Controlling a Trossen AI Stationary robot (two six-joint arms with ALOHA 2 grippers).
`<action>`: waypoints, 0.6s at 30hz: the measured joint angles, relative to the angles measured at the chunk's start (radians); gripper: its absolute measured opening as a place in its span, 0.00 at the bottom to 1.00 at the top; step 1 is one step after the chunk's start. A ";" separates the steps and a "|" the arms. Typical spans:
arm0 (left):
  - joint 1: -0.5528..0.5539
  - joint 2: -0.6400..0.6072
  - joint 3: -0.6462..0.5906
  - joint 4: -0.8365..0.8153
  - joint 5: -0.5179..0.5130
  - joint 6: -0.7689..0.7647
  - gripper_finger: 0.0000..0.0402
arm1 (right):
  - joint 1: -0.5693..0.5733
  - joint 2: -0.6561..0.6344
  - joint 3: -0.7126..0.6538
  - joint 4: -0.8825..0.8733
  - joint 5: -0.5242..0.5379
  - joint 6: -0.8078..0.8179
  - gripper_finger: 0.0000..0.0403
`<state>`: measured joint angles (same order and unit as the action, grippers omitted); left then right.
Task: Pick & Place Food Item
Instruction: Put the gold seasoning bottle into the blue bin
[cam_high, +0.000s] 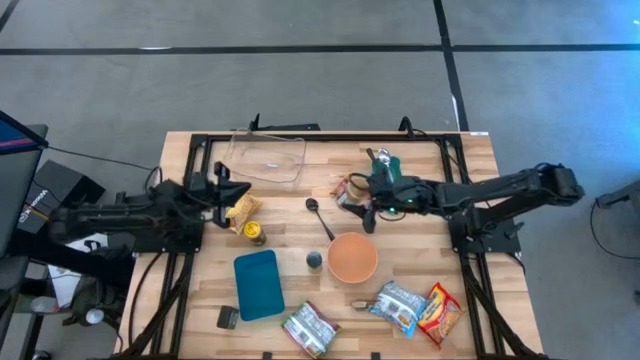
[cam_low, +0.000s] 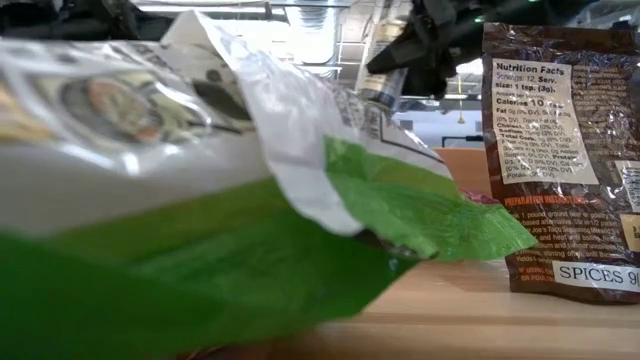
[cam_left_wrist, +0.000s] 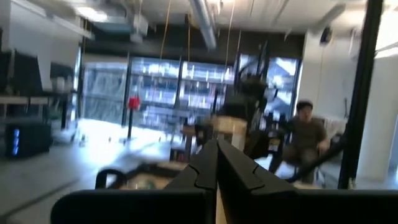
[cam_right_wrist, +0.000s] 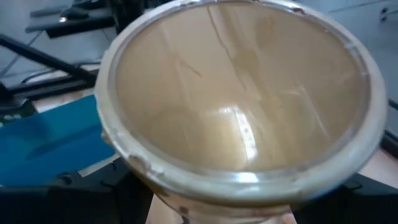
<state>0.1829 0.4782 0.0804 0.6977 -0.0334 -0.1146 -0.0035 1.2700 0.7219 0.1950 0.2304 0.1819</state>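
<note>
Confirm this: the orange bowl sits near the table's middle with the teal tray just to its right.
Not right. The high view shows the teal tray to the left of the orange bowl, not its right. The bowl does sit near the table's middle.

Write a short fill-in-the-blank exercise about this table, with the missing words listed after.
1. The bowl near the table's middle is ____ in colour.
2. The clear container lies nearer the ____ arm.
3. The left claw has its fingers ____.
4. The teal tray lies on the bowl's ____ side in the high view.

Missing words: orange; left; shut; left
</note>
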 joint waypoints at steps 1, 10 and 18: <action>0.000 0.039 0.012 -0.002 0.000 -0.001 0.00 | -0.006 0.021 0.021 -0.019 -0.007 -0.001 0.71; 0.000 0.365 0.137 -0.002 0.006 -0.002 0.00 | -0.053 0.192 0.200 -0.128 -0.130 -0.034 0.71; 0.000 0.528 0.211 0.001 0.070 -0.002 0.00 | -0.084 0.294 0.303 -0.169 -0.237 -0.059 0.71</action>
<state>0.1829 1.0064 0.2914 0.6984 0.0367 -0.1165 -0.0871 1.5642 1.0249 0.0257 -0.0069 0.1229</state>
